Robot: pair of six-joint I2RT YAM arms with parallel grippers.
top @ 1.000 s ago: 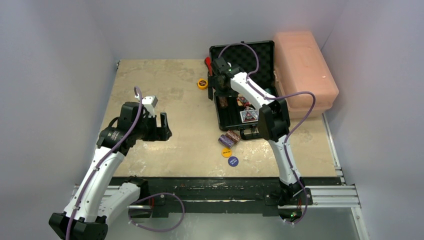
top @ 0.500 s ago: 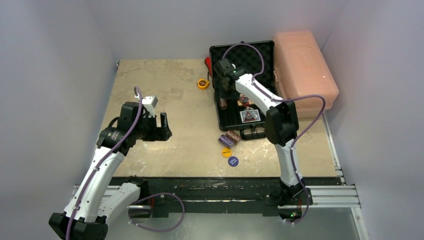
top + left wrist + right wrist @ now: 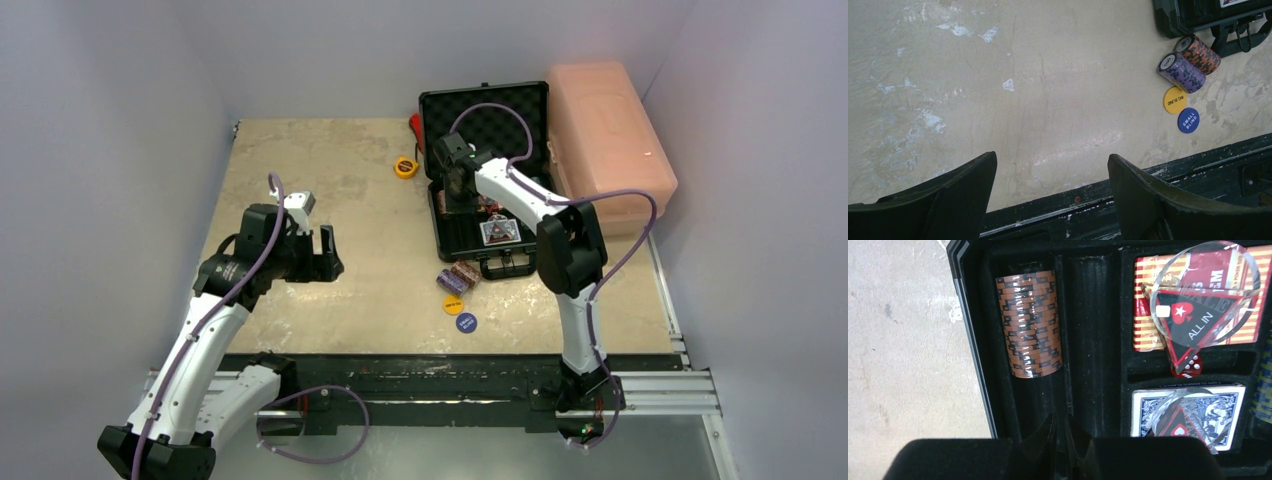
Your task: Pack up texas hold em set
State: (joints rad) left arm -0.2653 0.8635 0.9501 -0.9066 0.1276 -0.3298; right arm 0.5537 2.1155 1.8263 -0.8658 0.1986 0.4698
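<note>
Well, nearest to me, the left fingers (image 3: 948,200) stand wide apart with nothing between them, hanging over bare bench (image 3: 998,100) at the left middle of the overhead frame. Lower centre, a blue Small Blind button (image 3: 1188,120) lies flat on the bench, with the yellow Big Blind button (image 3: 1174,100) just beside it, a little farther in. Behind those, a purple chip stack (image 3: 1180,72) and an orange chip stack (image 3: 1199,52) lie on their sides, touching each other, right at the front edge of the open black briefcase (image 3: 533,100). Inside the case, a brown chip stack (image 3: 1030,325) lies in the leftmost slot. A red card deck (image 3: 1142,315) and a blue card deck (image 3: 1143,410) sit in pockets to its right, each under a clear disc. The right fingers (image 3: 1023,455) are drawn together, gripping nothing, over the foam ridge beside the brown stack's slot. Farther back sit a yellow tape measure (image 3: 405,167) and, at the upper right, a pink plastic box (image 3: 605,130).
</note>
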